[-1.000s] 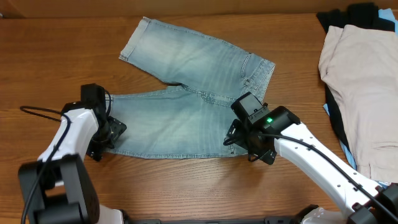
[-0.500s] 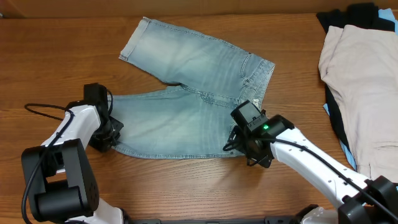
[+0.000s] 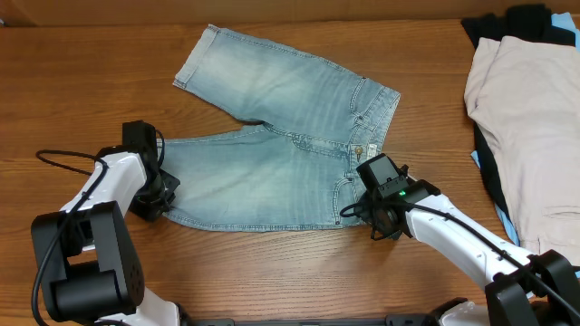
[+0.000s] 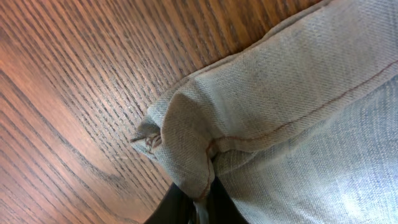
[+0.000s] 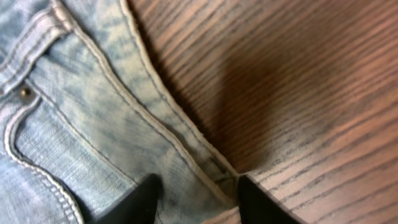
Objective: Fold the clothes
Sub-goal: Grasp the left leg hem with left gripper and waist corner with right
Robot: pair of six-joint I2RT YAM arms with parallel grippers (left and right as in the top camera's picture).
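Observation:
The clothes, light blue denim shorts [image 3: 272,172], lie flat on the wooden table [image 3: 272,272], one leg pointing to the far left, the other to the left. My left gripper [image 3: 161,196] sits at the near leg's hem corner. In the left wrist view it [image 4: 198,208] is shut on a pinched fold of the hem [image 4: 193,143]. My right gripper [image 3: 364,212] is low at the waistband's near right corner. In the right wrist view it [image 5: 199,199] stands open, its fingertips [image 5: 146,194] straddling the waistband edge [image 5: 168,124], which lies flat.
A cream garment [image 3: 530,118] lies over a black one [image 3: 517,23] at the right edge of the table. A black cable [image 3: 63,158] loops beside the left arm.
The left gripper slid onto the hem corner and shut on it. The right gripper moved right to the waistband corner, and its jaws have narrowed.

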